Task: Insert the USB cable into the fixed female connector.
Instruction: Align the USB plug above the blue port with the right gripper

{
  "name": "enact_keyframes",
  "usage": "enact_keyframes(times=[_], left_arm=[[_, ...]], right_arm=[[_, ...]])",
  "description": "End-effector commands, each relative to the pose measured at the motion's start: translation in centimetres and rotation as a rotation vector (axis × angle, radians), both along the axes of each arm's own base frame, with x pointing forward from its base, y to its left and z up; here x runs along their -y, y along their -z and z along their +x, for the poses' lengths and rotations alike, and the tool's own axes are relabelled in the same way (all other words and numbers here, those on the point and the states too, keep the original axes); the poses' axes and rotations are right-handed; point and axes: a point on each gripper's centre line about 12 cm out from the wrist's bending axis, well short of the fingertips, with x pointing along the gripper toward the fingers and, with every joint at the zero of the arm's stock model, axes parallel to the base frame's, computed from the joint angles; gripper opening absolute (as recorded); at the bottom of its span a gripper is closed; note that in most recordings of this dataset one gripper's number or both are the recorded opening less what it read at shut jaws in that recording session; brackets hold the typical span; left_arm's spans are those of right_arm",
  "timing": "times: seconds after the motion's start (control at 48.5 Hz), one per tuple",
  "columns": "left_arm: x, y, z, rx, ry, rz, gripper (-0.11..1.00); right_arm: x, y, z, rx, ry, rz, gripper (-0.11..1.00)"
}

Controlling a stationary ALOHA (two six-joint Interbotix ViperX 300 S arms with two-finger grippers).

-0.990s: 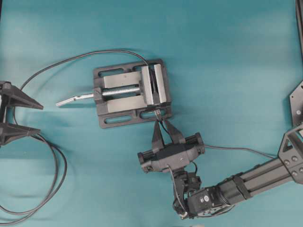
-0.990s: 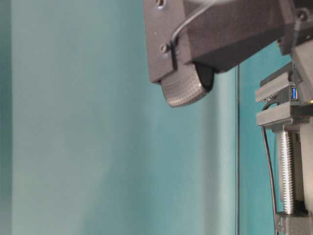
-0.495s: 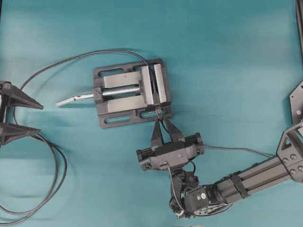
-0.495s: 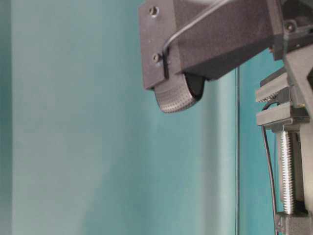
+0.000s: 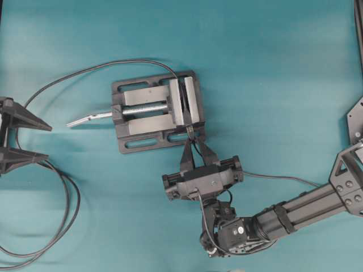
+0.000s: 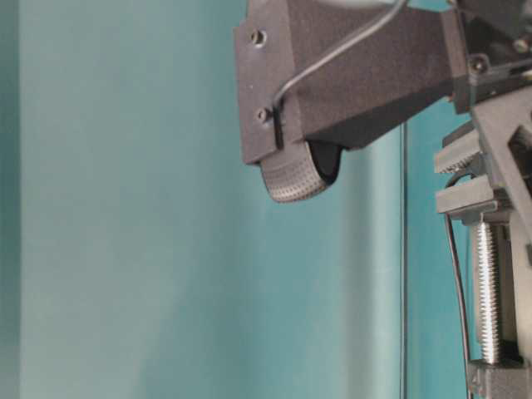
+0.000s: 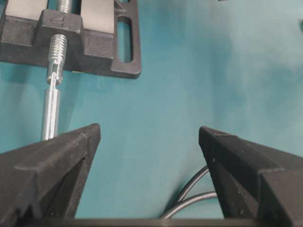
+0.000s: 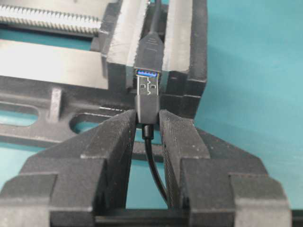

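Right gripper (image 8: 147, 124) clamped on USB cable (image 8: 147, 107), metal tip at female connector (image 8: 147, 73) mouth in vise (image 8: 189, 56), left gripper (image 7: 149, 137) spread wide, apart from vise

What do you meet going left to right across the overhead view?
Left end effector → vise handle → vise → right end effector, shut on the USB cable trailing off right.
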Motion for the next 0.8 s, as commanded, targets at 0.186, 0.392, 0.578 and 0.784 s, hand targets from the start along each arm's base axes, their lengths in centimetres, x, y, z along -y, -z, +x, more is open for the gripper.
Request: enact_keyframes(times=[0.186, 0.392, 0.578, 0.784], left_arm=[[0.0, -0.32, 0.24, 0.001, -0.006, -0.01, 1.0], [0.0, -0.32, 0.24, 0.001, -0.005, -0.008, 1.0], [0.0, -0.32, 0.24, 0.001, -0.005, -0.008, 1.0], [0.0, -0.34, 0.24, 0.002, -0.006, -0.01, 1.0]], right_arm=[[0.17, -1.19, 0.52, 0.033, 0.01, 0.016, 0.21], [0.18, -1.1, 0.58, 0.032, 0.009, 0.028, 0.21], [0.21, -1.05, 0.58, 0.031, 0.015, 0.035, 0.21], [0.36, -1.14, 0.71, 0.035, 0.019, 0.037, 0.21]])
